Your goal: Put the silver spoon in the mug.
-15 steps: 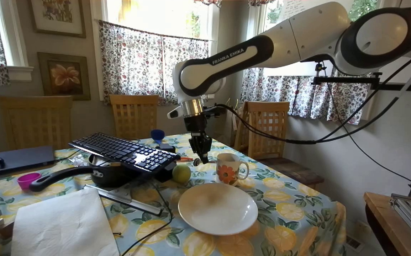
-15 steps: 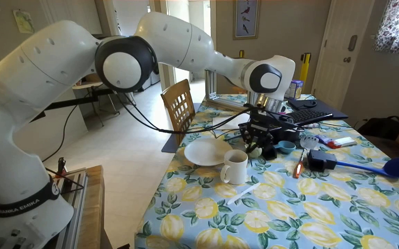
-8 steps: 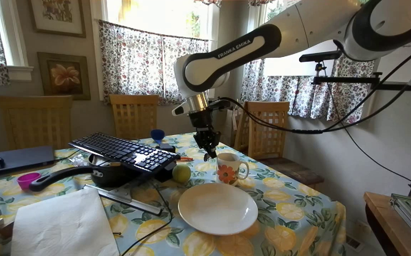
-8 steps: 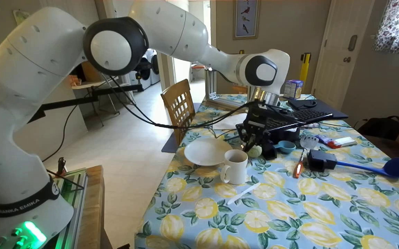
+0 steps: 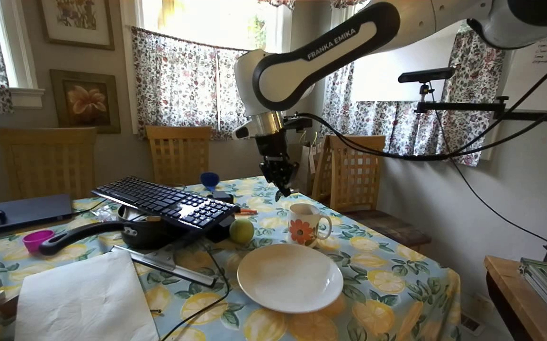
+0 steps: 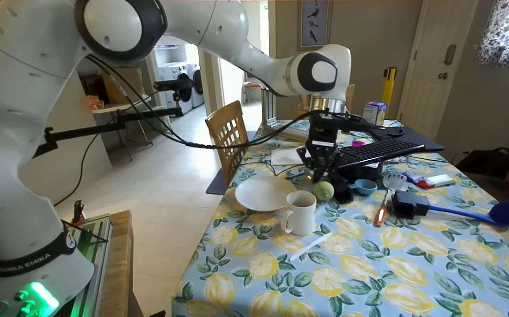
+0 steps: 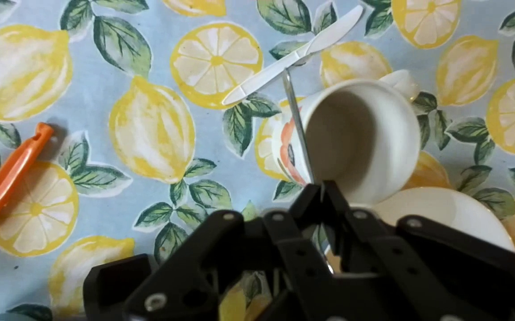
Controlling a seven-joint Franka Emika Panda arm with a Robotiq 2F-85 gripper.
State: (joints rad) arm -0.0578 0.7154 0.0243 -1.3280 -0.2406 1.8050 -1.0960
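Note:
My gripper (image 7: 322, 189) is shut on the silver spoon (image 7: 297, 116). The thin spoon handle extends past the fingertips, across the view of the mug's near side. The spoon's other end is mostly hidden among the fingers. The mug (image 7: 395, 147) stands upright, its opening facing the wrist camera; it looks empty inside. In an exterior view the mug (image 5: 301, 218) shows its orange-red flower and side handle, with the gripper (image 5: 281, 192) above and beside its rim. In an exterior view the gripper (image 6: 317, 179) is beyond the mug (image 6: 302, 218), above the table.
A white plate (image 5: 290, 279) lies beside the mug. A round greenish object (image 5: 241, 231) sits close by, near the tilted keyboard (image 5: 164, 201) and black pan. A white plastic knife (image 7: 293, 55) and an orange-handled spatula (image 6: 382, 213) lie on the lemon tablecloth.
The gripper has risen, carrying the spoon higher, and shifted slightly toward the mug's side. The mug, plate and other objects have not moved.

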